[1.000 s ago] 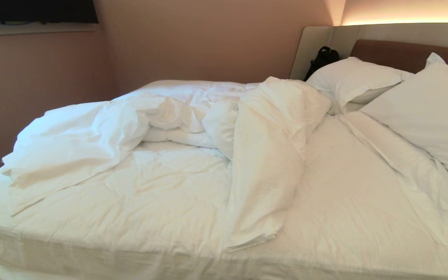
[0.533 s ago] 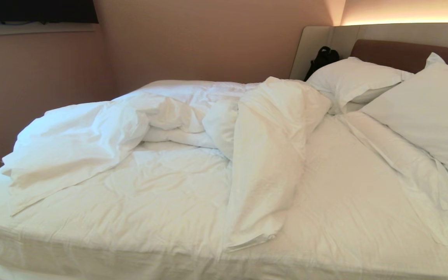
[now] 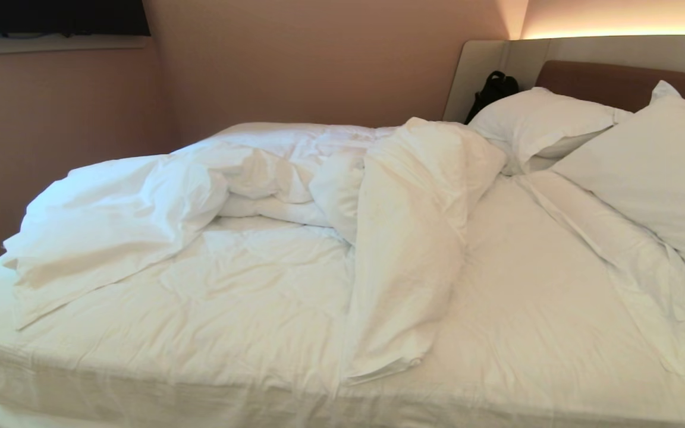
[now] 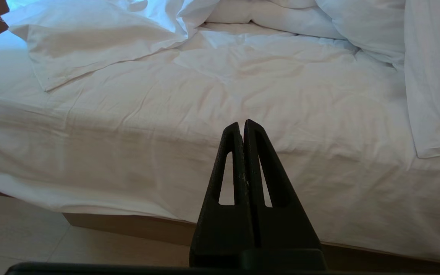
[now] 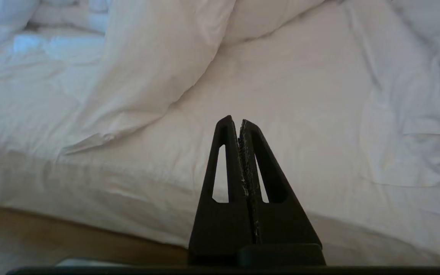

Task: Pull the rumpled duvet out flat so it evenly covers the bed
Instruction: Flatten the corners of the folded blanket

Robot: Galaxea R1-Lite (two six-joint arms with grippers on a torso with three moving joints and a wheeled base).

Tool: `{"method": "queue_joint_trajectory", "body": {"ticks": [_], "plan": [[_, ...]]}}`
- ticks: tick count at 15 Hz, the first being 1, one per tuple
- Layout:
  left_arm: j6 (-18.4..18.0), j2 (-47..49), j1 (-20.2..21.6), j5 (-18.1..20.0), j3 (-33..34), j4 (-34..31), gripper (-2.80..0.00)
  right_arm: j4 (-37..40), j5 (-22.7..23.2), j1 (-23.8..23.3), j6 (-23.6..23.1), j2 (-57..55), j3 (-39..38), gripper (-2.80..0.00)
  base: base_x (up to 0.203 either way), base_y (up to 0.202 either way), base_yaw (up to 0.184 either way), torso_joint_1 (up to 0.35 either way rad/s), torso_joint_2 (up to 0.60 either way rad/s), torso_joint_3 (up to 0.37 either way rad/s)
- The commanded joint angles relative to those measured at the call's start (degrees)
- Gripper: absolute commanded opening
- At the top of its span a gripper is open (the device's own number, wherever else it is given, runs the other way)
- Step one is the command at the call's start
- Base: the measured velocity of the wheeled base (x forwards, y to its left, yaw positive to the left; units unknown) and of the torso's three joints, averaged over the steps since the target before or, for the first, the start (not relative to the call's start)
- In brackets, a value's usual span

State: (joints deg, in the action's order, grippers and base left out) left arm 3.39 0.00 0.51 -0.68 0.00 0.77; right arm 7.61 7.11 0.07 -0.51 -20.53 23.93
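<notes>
The bed (image 3: 533, 279) fills the head view, its white sheet bare on the right half. The rumpled white duvet (image 3: 247, 285) covers only the back and far left of the left half. One long flap (image 3: 408, 249) is folded back down the middle, and another bunch (image 3: 110, 220) is heaped at the far left. Neither arm shows in the head view. My left gripper (image 4: 241, 123) is shut and empty, held off the bed's near side and pointing at the bare sheet between the left bunch and the folded flap. My right gripper (image 5: 235, 120) is also shut and empty, pointing at the bare sheet (image 5: 300, 114) just right of the folded flap (image 5: 155, 68).
Two white pillows (image 3: 541, 122) (image 3: 657, 172) lean on the padded headboard (image 3: 616, 83) at the back right, with a black bag (image 3: 493, 89) beside them. A pink wall (image 3: 51, 119) runs along the bed's left and far sides. Brown plinth (image 4: 128, 225) and beige floor (image 4: 21, 229) lie below the near edge.
</notes>
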Motion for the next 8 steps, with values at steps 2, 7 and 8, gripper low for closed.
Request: {"method": "queue_joint_trajectory", "body": {"ticks": [2,7,8], "plan": [[0.0,0.1,0.0,0.0,0.0,0.0,-2.8,-10.6,3.0,0.7,0.0,-21.7,2.1,-2.8,0.0,0.0,0.0,0.0,0.0,0.0],[0.0,0.1,0.0,0.0,0.0,0.0,-2.8,-19.0,3.4,5.7,2.0,-50.4,10.2,-2.8,0.0,0.0,0.0,0.0,0.0,0.0],[0.0,0.1,0.0,0.0,0.0,0.0,-2.8,-19.7,3.3,7.2,2.5,-55.9,13.0,-2.8,0.0,0.0,0.0,0.0,0.0,0.0]]}}
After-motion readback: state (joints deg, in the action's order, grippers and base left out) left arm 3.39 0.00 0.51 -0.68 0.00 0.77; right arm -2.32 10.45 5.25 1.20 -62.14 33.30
